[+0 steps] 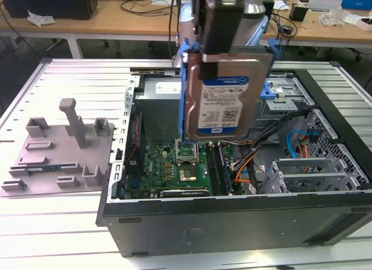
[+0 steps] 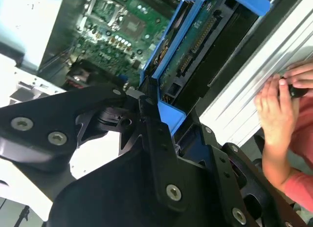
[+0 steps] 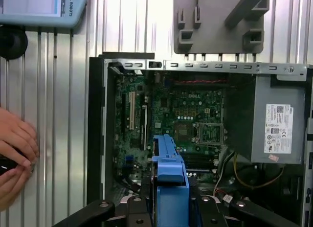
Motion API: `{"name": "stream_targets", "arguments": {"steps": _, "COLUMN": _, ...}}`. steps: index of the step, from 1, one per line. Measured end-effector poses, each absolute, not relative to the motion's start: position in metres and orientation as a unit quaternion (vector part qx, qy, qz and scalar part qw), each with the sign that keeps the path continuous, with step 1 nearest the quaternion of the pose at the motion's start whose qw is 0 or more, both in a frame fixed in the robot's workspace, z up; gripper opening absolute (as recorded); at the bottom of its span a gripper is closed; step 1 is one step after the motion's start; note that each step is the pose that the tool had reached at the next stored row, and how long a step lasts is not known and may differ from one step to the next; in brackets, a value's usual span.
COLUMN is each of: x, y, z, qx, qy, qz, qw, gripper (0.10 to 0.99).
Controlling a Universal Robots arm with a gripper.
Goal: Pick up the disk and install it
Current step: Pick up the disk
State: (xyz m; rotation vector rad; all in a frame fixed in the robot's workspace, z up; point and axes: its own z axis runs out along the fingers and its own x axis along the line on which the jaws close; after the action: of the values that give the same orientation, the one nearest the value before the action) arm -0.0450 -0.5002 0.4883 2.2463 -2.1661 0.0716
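In the exterior view, the disk (image 1: pixel 224 104) is seen hanging upright, label outward, above the motherboard (image 1: pixel 186 168) of the open computer case (image 1: pixel 232 226) on the desk (image 1: pixel 87 78). A person's hands (image 3: pixel 19 136), resting on the desk beside the case, are caught in both wrist views, where the disk is seen edge-on. The jaws are clamped on the disk's upper end, at its blue bracket (image 1: pixel 185 95).

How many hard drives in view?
1. The disk hangs upright in the end effector, above the motherboard of the open computer case. More may be hidden in the drive bays.
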Motion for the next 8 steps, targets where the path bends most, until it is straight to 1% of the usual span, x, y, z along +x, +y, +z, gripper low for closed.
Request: {"name": "stream_targets", "arguments": {"steps": 8, "x": -0.006, "y": -0.521, "z": 0.488, "qx": 0.72, "qy": -0.694, "qz": 0.023, "qw": 0.01, "gripper": 0.369}}
